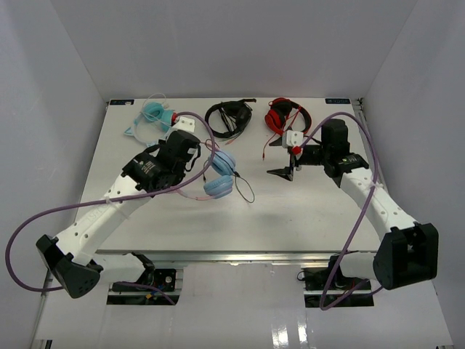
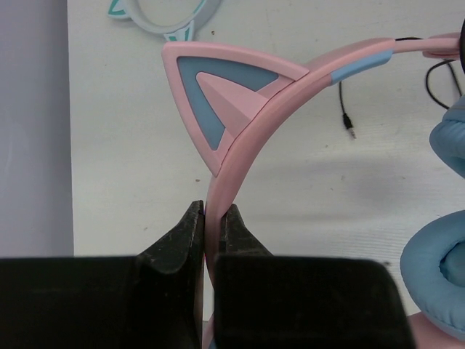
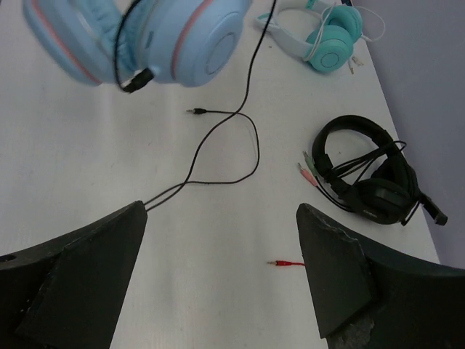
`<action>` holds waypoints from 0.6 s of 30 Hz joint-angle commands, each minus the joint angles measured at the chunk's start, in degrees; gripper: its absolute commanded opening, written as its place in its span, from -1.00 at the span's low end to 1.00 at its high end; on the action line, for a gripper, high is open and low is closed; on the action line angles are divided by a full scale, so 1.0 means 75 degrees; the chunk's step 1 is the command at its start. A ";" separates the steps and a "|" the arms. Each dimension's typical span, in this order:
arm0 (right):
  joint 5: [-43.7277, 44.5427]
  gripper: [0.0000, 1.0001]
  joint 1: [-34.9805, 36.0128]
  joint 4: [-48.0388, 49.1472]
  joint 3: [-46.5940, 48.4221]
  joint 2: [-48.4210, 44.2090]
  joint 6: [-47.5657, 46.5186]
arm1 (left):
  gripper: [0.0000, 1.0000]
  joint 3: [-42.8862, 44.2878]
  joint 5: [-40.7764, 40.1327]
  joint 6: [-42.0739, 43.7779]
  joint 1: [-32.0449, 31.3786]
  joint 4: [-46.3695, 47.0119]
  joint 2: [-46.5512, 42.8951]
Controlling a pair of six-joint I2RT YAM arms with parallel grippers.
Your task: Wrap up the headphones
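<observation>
The headphones [image 1: 220,174] have a pink cat-ear headband [image 2: 240,109] and light blue ear cups [image 3: 182,36], and they are held up left of the table's middle. My left gripper [image 2: 214,218] is shut on the headband just below a cat ear; from above it [image 1: 197,161] sits left of the cups. The thin black cable [image 3: 218,138] runs from a cup and loops over the table, its plug [image 2: 351,131] lying free. My right gripper [image 3: 221,211] is open and holds nothing. It hovers over the table right of the cable's loop; from above it [image 1: 285,163] is right of centre.
At the back edge lie teal-and-white cat-ear headphones [image 1: 154,115], black headphones [image 1: 229,116] and red headphones [image 1: 285,115]. A red plug [image 3: 287,263] lies close to my right gripper's right finger [image 3: 341,276]. White walls close in the table on the left, right and back.
</observation>
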 commanded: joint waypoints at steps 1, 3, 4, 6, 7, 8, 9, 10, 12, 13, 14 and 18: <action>-0.0533 0.80 0.0162 0.2810 -0.0268 0.0686 0.3232 | -1.00 0.1175 0.0871 -0.0503 -0.0035 0.0233 -0.0449; -0.0230 0.80 0.0261 0.4457 -0.0844 0.0831 0.4557 | -1.00 0.1546 0.1232 -0.0681 -0.0035 0.0259 -0.0456; -0.0150 0.80 0.0294 0.5131 -0.1065 0.0954 0.4980 | -1.00 0.1749 0.1413 -0.0760 -0.0035 0.0286 -0.0450; 0.0106 0.80 0.0383 0.5808 -0.1258 0.1173 0.5591 | -1.00 0.2104 0.1631 -0.0903 -0.0024 0.0340 -0.0438; 0.0179 0.80 0.0423 0.5966 -0.1291 0.1259 0.5847 | -1.00 0.2256 0.1684 -0.0969 -0.0024 0.0367 -0.0425; 0.0220 0.80 0.0429 0.6021 -0.1333 0.1296 0.5983 | -1.00 0.2384 0.1733 -0.1029 -0.0031 0.0398 -0.0428; 0.0267 0.80 0.0425 0.6074 -0.1395 0.1281 0.6009 | -1.00 0.2523 0.1782 -0.1115 -0.0029 0.0489 -0.0452; 0.0309 0.80 0.0425 0.6115 -0.1446 0.1255 0.6002 | -1.00 0.2642 0.1860 -0.1193 -0.0024 0.0603 -0.0482; 0.0300 0.80 0.0425 0.6123 -0.1492 0.1217 0.6047 | -1.00 0.2799 0.2053 -0.1311 -0.0031 0.0810 -0.0521; 0.0223 0.80 0.0428 0.6207 -0.1519 0.1207 0.6137 | -1.00 0.2887 0.2158 -0.1374 -0.0032 0.0905 -0.0519; 0.0062 0.80 0.0435 0.6483 -0.1574 0.1209 0.6327 | -1.00 0.3000 0.2286 -0.1432 -0.0024 0.0981 -0.0493; 0.0028 0.80 0.0503 0.7669 -0.1773 0.1190 0.7883 | -1.00 0.3365 0.2676 -0.1602 -0.0028 0.1112 -0.0286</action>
